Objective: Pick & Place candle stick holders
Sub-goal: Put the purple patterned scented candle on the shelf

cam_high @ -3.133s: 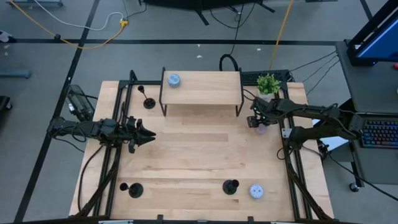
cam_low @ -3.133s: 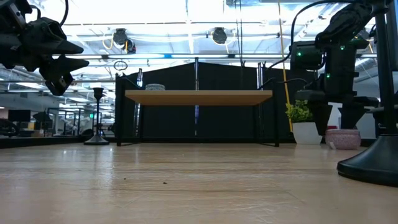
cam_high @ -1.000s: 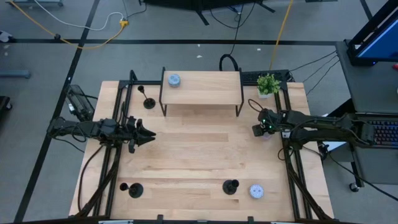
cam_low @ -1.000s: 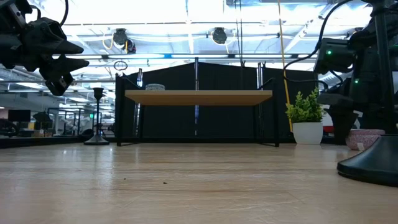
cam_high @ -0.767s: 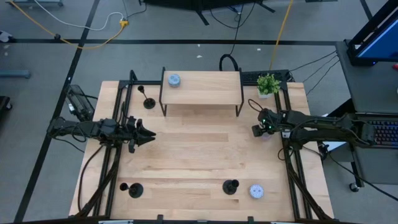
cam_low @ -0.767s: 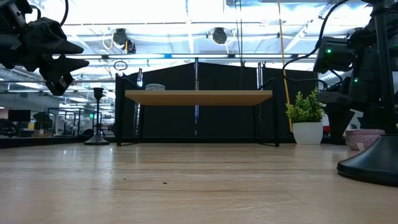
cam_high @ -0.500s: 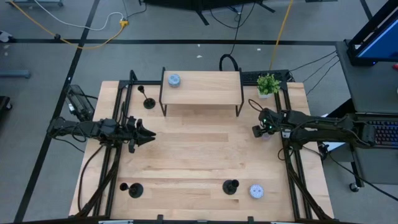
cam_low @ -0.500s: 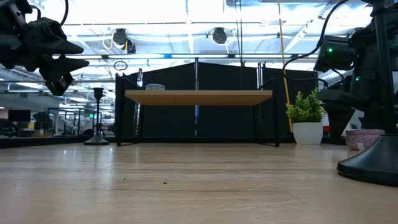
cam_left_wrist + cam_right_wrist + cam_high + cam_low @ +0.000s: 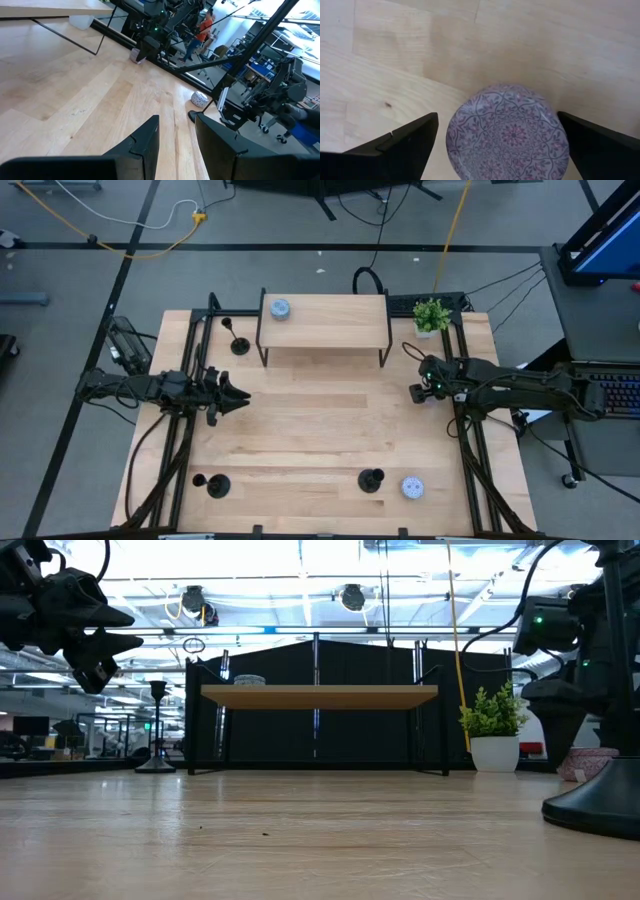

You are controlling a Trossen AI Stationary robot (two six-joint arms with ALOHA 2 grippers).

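Observation:
Three matte-black candle stick holders stand on their round bases on the table: one at the far left [image 9: 238,343], one at the near left [image 9: 213,484], one near the front middle [image 9: 371,480]. My left gripper [image 9: 240,397] hovers open and empty over the table's left side, and its fingers show apart in the left wrist view [image 9: 177,132]. My right gripper [image 9: 418,392] is open at the table's right edge, pointing down over a lilac tin [image 9: 507,132]. Its fingers stand on either side of the tin without touching it.
A wooden shelf [image 9: 324,320] on black legs stands at the far middle, with a pale-blue tin [image 9: 279,308] on top. Another patterned tin [image 9: 411,488] lies by the front-middle holder. A potted plant [image 9: 431,315] stands at the far right. A person [image 9: 202,25] shows beyond the table.
My right gripper has shifted a little toward the table's front edge above the lilac tin, which has also shifted a little on the table.

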